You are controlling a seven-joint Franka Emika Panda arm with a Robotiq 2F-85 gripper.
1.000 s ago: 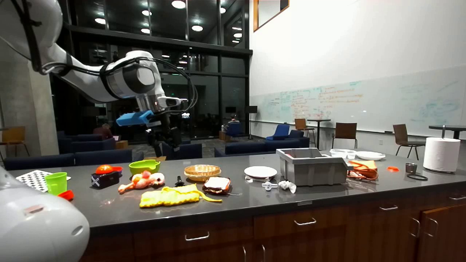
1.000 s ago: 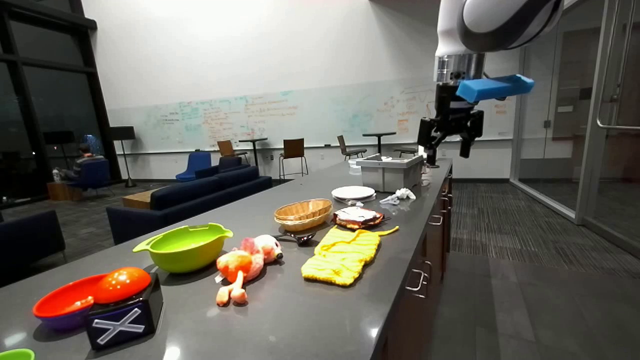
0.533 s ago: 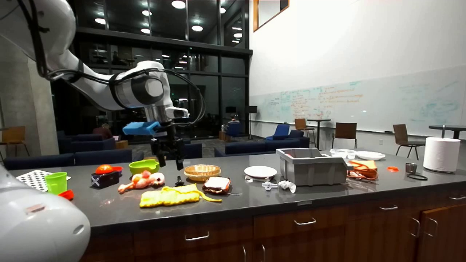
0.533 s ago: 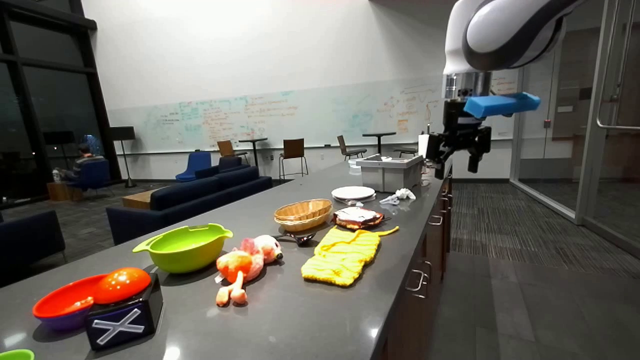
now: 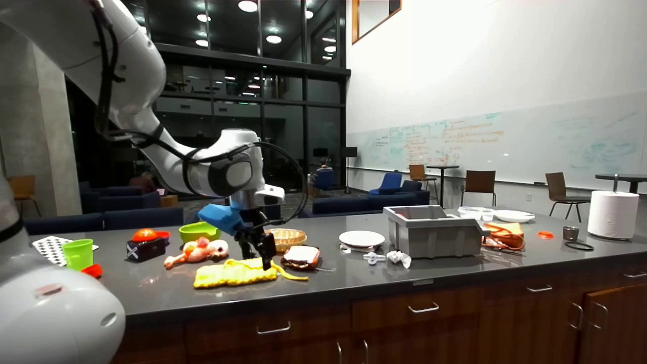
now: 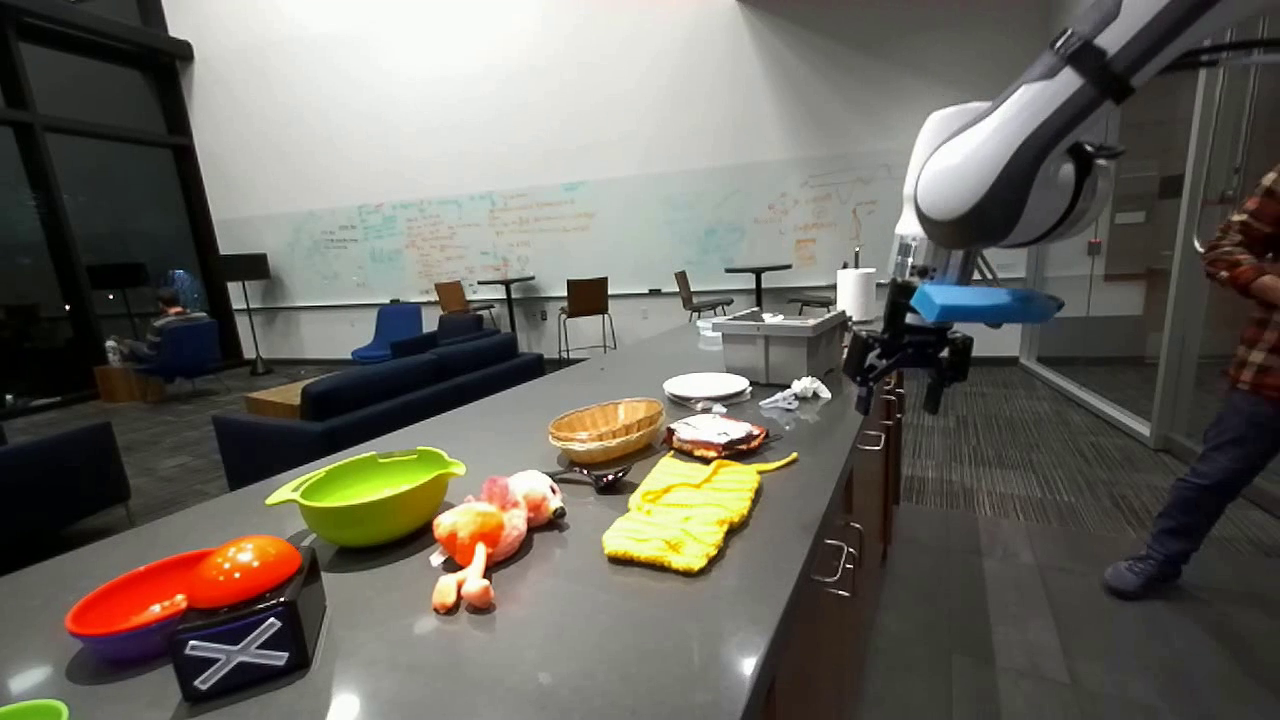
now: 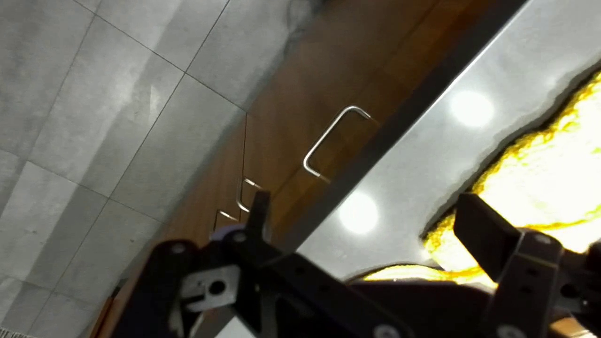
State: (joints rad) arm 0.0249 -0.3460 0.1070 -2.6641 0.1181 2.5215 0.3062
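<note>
Where gripper (image 6: 898, 400) hangs: fingers spread wide, nothing held; wrist view shows it straddling counter edge (image 7: 406, 117), which runs 1 to 7 o'clock.
Yellow knit piece (image 6: 690, 515): flat on cntr (image 6: 620, 640), approx 8 o'clock of gripper in an exterior view, 3 o'clock in wrist view. Finger overlaps it there; no contact.
Counter edge: main hazard. Straight descent cld drive inner finger into cntr while outer drops past; cause wld be poor lateral alignment.
Drawer handle (image 7: 327, 135): 11 o'clock of gripper, wrist view. Poss. snag for outer finger if lowered outboard.
Knit strap (image 6: 775, 463): trails off knit at 2 o'clock, exterior view. Thin, loose; cld catch on a finger & drag the rest, or bunch.
White-topped item (image 6: 715, 433): nr knit, approx 12:30. Cld be shoved if knit is pulled that way.
Person (image 6: 1235, 440): 3 o'clock of gripper. Strike risk if they step in under arm (image 6: 1010, 180).
</note>
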